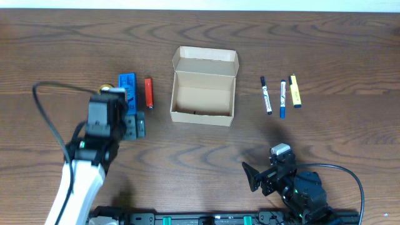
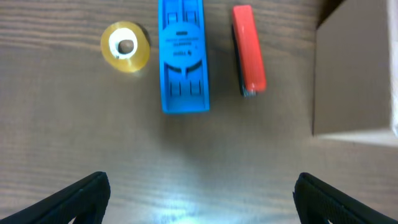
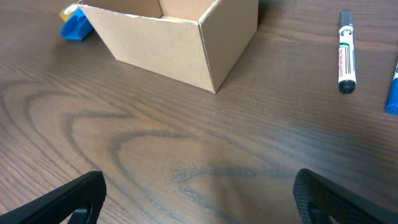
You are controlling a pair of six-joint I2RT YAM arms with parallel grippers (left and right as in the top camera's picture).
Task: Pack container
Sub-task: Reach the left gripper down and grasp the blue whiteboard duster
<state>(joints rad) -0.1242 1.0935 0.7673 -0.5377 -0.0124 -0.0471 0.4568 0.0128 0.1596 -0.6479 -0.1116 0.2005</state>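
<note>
Cardboard container [image 1: 205, 87]: a tan box in the middle of the dark wooden tabletop [image 1: 200, 150], mouth up, with its flap lid folded open toward the far edge.
Container from my left gripper [image 2: 202, 190]: ahead and off to the right. Only a plain side wall shows at the right edge of my left wrist view, well apart from my fingers.
Container from my right gripper [image 3: 199, 186]: ahead and to the left, with one upright corner turned toward me. Bare wood lies between it and my fingers.
Left gripper state: released, jaws spread wide with nothing between them and only wood grain below.
Right gripper state: released too, jaws just as wide and holding nothing, over bare tabletop.
Ahead of my left gripper: a blue plastic block [image 2: 185, 56] lies lengthwise. A yellow tape roll [image 2: 125, 46] sits apart on its left and a red oblong item [image 2: 249, 50] on its right.
Red item and container: the red one lies between the blue block and the container, touching neither.
Right of the container: a black marker [image 1: 266, 95], a blue marker [image 1: 282, 98] and a yellow highlighter [image 1: 295, 91] lie side by side, near one another but apart.
Black marker from my right gripper: ahead and to the right, lying flat on the wood.
My arms: the left one reaches in from the near left corner, and the right one sits low by the near edge, to the right of the container.
</note>
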